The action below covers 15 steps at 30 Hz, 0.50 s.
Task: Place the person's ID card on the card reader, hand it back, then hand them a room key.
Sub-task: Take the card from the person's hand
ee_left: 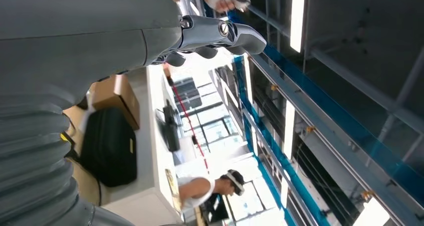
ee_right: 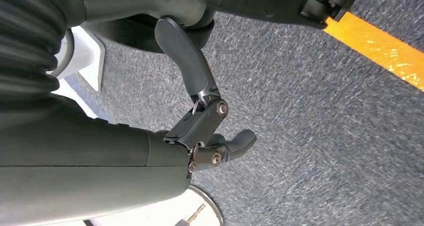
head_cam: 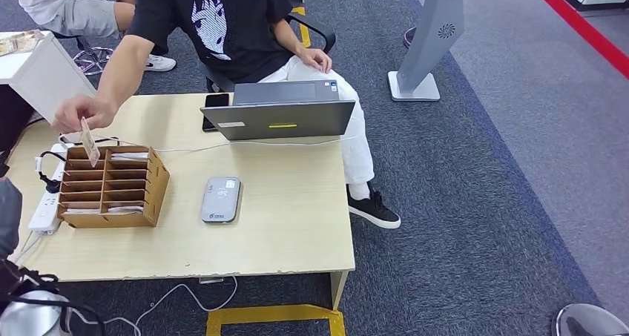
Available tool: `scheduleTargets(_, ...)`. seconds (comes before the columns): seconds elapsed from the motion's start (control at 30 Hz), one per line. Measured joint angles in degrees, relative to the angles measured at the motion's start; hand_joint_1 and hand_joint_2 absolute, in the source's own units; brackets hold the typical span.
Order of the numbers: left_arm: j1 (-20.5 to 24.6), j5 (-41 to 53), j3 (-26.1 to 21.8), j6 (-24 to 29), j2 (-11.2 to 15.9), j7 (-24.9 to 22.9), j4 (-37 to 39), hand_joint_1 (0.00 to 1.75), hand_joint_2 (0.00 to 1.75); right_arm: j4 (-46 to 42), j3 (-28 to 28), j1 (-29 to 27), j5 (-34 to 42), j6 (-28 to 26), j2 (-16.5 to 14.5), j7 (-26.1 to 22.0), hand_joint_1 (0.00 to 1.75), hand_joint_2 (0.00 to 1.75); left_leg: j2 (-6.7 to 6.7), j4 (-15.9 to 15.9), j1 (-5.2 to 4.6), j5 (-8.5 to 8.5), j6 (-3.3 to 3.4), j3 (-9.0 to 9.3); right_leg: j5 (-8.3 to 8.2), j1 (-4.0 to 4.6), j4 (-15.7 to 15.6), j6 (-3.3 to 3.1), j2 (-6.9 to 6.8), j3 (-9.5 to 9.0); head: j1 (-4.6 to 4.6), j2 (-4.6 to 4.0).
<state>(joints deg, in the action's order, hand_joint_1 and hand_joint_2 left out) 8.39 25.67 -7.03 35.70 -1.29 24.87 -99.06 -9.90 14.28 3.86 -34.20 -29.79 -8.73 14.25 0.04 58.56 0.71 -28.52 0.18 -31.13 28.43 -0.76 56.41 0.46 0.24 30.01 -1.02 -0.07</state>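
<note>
The person's hand (head_cam: 83,112) holds the ID card (head_cam: 90,142) over the far left corner of the table (head_cam: 297,225), just above the wooden slotted box (head_cam: 111,186). The card reader (head_cam: 221,199) lies flat near the middle of the table, right of the box and untouched.

The left hand (ee_left: 210,36) is raised, its fingers apart and holding nothing. The right hand (ee_right: 210,131) hangs over the carpet, its fingers loosely spread, also empty.

The likely trouble is the handover itself. The card is pinched by one thin edge close over the box, so a reaching hand could knock the box or fumble the card down into one of its slots. Grasping before the person lets go could also bend or drop it.

A laptop (head_cam: 280,113) stands open at the far edge with a phone (head_cam: 216,107) beside it. A power strip (head_cam: 46,202) and cables (head_cam: 52,162) crowd the left edge beside the box, and a white cable (head_cam: 245,146) crosses the table just beyond the reader, where it could snag a hand.
</note>
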Motion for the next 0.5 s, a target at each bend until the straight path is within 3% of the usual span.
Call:
scheduleTargets(0.23, 8.46, 1.07, 3.49, -1.48, 0.63, -3.15, 6.73, 0.0, 1.75, -0.45, 0.12, 0.56, -0.11, 0.27, -0.27, 0.88, 0.0, 1.75, 0.06, 0.02, -0.01, 0.04, 0.02, -0.05, -0.09, -0.01, 0.01, 0.0, 0.07, 0.0, -0.01, 0.0)
scheduleTargets(0.5, 10.94, 0.98, 4.77, -1.59, 0.71, -3.29, 10.3, 0.0, 1.75, -0.53, 0.12, 0.64, -0.11, 0.42, -0.29, 0.97, 0.0, 1.75, 0.07, 0.03, -0.01, 0.04, 0.02, -0.14, -0.1, 0.0, 0.01, -0.02, 0.09, 0.07, 0.01, 0.0)
